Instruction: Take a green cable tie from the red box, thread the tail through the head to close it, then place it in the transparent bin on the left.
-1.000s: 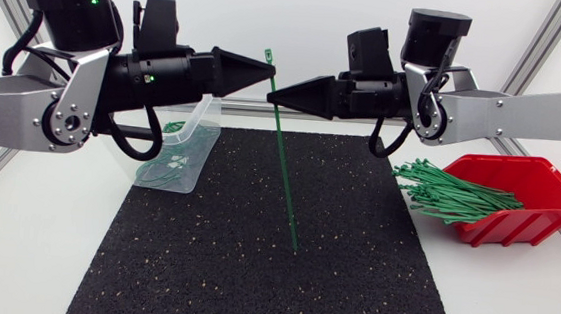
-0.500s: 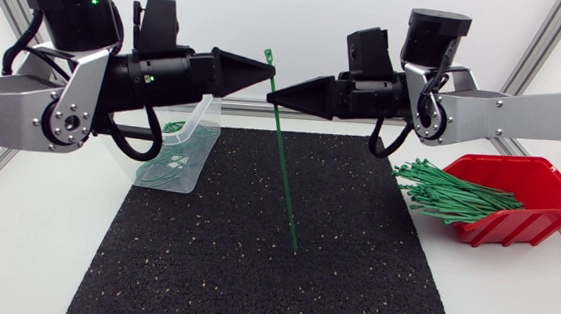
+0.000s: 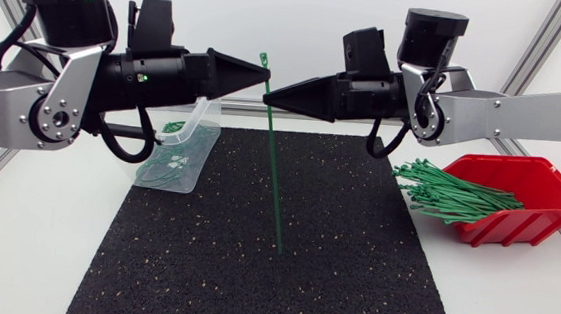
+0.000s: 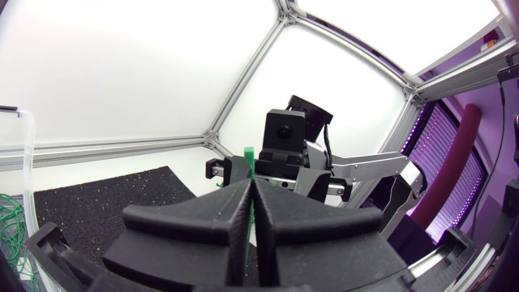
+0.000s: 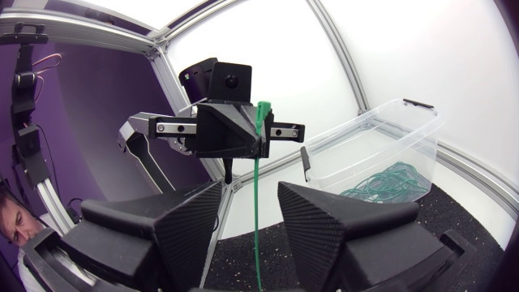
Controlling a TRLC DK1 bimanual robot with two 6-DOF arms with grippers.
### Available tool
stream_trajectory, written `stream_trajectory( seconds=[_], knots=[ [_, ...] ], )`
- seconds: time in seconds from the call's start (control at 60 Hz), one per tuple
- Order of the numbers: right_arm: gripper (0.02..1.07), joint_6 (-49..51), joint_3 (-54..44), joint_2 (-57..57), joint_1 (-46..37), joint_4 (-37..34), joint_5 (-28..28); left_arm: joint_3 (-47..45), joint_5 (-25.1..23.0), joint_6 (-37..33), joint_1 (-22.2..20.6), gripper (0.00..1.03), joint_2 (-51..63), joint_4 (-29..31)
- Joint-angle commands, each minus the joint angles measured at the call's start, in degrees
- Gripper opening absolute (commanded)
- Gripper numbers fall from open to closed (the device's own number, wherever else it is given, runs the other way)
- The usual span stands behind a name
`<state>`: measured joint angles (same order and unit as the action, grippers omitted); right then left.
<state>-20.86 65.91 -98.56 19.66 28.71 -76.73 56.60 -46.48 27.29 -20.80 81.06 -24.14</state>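
Green cable tie (image 3: 275,167) stands almost upright in the upper middle of the head view, its head uppermost and its tail slanting down over the black mat (image 3: 191,270) - whether the tip touches the mat cannot be told. The left claw (image 3: 264,72), coming in from the left edge, is clamped on the tie just below its head; in the left wrist view the two fingers (image 4: 203,231) press together with the green strip pinched between them. The right claw (image 3: 268,97) points in from the right, just beside the tie and slightly lower. In the right wrist view its fingers (image 5: 324,235) stand apart - the tie hangs between them, touching neither. At the right edge, the red box (image 3: 548,203) sits on the table (image 3: 32,258) with a bundle of green ties (image 3: 448,193) spilling over its front. The transparent bin (image 3: 185,155) is at the left, with some green ties (image 5: 381,182) in it.
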Motion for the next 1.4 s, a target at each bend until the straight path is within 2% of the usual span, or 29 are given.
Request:
stream_trajectory(
  seconds=[0.0,0.367,0.533,0.75,0.783,0.833,0.917,0.967,1.033,1.067,1.133,1.183,1.233,1.333,1.383],
  knots=[
    [0.65,-1.7,1.2,1.5,-0.9,-0.1,-1.0,1.6,-0.7,-0.5,1.0,0.03,-2.3,1.1],
    [0.65,-1.4,1.4,3.2,-4.0,-2.5,-3.5,3.6,-2.8,-5.6,4.9,0.03,-8.6,15.4],
    [0.65,4.5,-2.0,4.6,-4.9,-2.6,-3.6,1.1,-3.3,-5.8,5.6,0.03,-12.9,16.0],
    [0.65,12.5,-3.6,5.4,-6.5,-3.1,0.5,-1.1,-4.2,-5.8,6.6,0.03,-16.5,16.8],
    [0.65,16.4,-3.9,5.3,-6.4,-5.2,2.8,-1.3,-4.5,-5.8,6.6,0.03,-17.2,16.9],
    [0.65,23.8,-2.5,3.7,-6.7,-12.4,5.2,-1.7,-5.0,-5.8,6.6,0.03,-18.1,17.1],
    [0.74,39.1,-1.3,3.2,-5.1,-24.6,13.8,-1.5,-5.1,-6.8,6.6,0.03,-18.9,18.7],
    [0.74,42.1,-1.4,2.9,-4.4,-26.1,15.6,-1.2,-5.1,-7.9,6.8,0.03,-18.9,20.1],
    [0.74,45.4,-2.5,3.3,-2.7,-26.1,21.1,-0.5,-5.1,-9.5,6.8,0.03,-18.7,22.5],
    [0.74,45.9,-2.5,3.4,-2.6,-26.4,21.4,-0.3,-5.0,-9.9,6.8,0.03,-18.6,23.1],
    [0.75,51.2,-2.9,4.2,-0.8,-29.2,27.6,1.9,-4.9,-11.8,6.8,0.03,-17.4,26.4],
    [0.75,54.0,-3.1,4.8,0.3,-31.1,30.2,3.2,-4.9,-12.3,7.0,0.03,-16.7,27.7],
    [0.75,58.6,-3.6,6.0,2.6,-34.0,35.8,4.9,-5.0,-13.5,7.3,0.03,-15.8,30.0],
    [1.01,64.8,-3.9,7.1,6.1,-39.2,44.2,7.1,-5.0,-15.2,8.3,0.03,-14.4,32.6],
    [1.03,68.9,-5.2,8.3,8.2,-40.9,50.4,7.7,-5.3,-15.3,8.4,0.03,-14.1,33.0]
  ],
)
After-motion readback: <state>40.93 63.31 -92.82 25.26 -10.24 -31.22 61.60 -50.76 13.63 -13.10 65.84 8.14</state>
